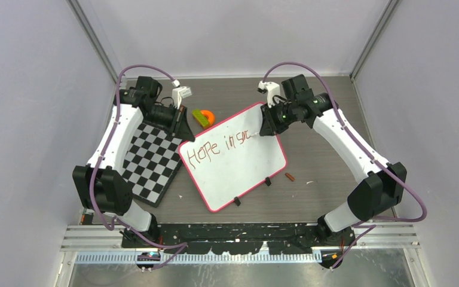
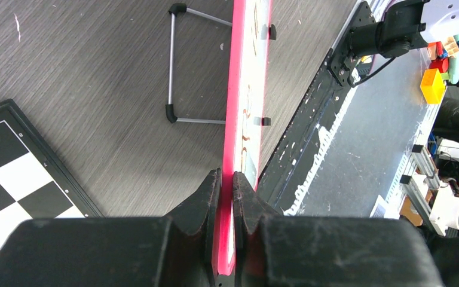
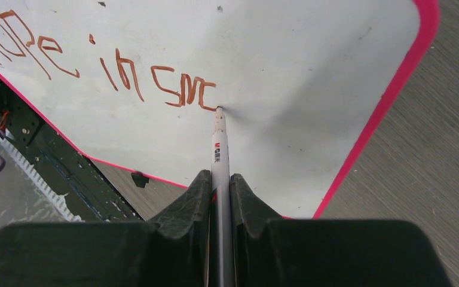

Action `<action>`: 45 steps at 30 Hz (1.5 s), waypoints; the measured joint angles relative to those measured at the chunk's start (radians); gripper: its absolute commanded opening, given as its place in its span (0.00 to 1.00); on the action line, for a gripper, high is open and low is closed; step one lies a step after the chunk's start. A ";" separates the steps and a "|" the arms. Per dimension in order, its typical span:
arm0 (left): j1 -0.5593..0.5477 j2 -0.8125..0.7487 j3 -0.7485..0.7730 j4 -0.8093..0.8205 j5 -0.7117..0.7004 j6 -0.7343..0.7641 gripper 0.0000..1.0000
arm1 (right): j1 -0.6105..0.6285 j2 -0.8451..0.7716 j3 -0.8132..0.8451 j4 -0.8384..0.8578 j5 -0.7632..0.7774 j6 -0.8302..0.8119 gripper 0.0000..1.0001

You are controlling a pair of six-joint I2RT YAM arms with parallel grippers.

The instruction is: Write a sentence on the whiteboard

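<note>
The whiteboard (image 1: pixel 239 164), white with a pink-red rim, stands tilted in the middle of the table. My left gripper (image 1: pixel 182 127) is shut on its upper left rim; the left wrist view shows that gripper (image 2: pixel 227 177) pinching the pink edge of the whiteboard (image 2: pixel 239 119). My right gripper (image 3: pixel 220 177) is shut on a white marker (image 3: pixel 219 152) whose tip touches the whiteboard (image 3: pixel 287 72). The sentence (image 3: pixel 95 66) reads "Hope in sn" plus a partial letter in reddish-brown. In the top view the right gripper (image 1: pixel 269 128) sits at the sentence (image 1: pixel 218 146), near its right end.
A black-and-white checkerboard (image 1: pixel 152 161) lies left of the board. A green and orange toy (image 1: pixel 203 117) sits behind it. A small brown cap (image 1: pixel 289 176) lies right of the board. A metal wire stand (image 2: pixel 182 66) props the board from behind.
</note>
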 measured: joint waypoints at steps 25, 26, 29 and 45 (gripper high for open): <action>-0.001 -0.002 -0.001 -0.001 -0.005 0.000 0.00 | -0.004 0.000 0.002 0.005 0.011 -0.003 0.00; -0.001 -0.002 -0.001 -0.001 -0.005 0.000 0.00 | -0.004 0.000 -0.001 0.002 0.011 -0.006 0.00; -0.001 -0.002 -0.001 -0.001 -0.005 0.000 0.00 | -0.004 -0.004 -0.001 -0.009 0.011 -0.015 0.00; -0.002 -0.009 -0.008 0.001 0.000 0.001 0.00 | -0.017 0.004 0.116 -0.021 0.044 -0.032 0.00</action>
